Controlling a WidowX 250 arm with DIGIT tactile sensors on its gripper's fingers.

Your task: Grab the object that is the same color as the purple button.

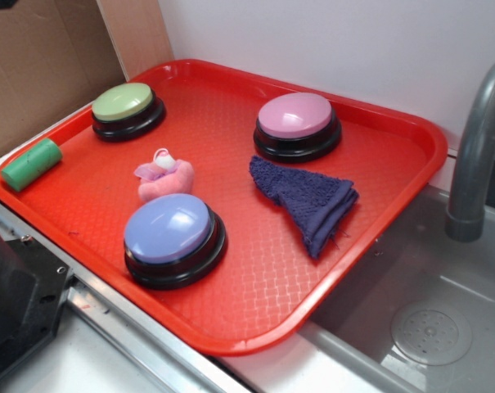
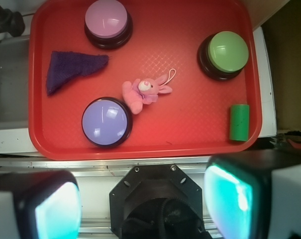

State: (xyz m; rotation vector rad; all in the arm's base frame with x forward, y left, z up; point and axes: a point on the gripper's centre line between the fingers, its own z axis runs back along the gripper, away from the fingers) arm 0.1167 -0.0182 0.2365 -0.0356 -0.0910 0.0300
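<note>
Purple terry cloth (image 1: 308, 199) beside unlabelled purple button (image 1: 174, 239), untouched.

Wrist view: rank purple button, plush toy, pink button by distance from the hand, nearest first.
The hand sits at the bottom edge, fingers spread.
1. Purple button, low left on the tray.
2. Pink plush toy, tray centre.
3. Pink button, far edge, left.
</note>
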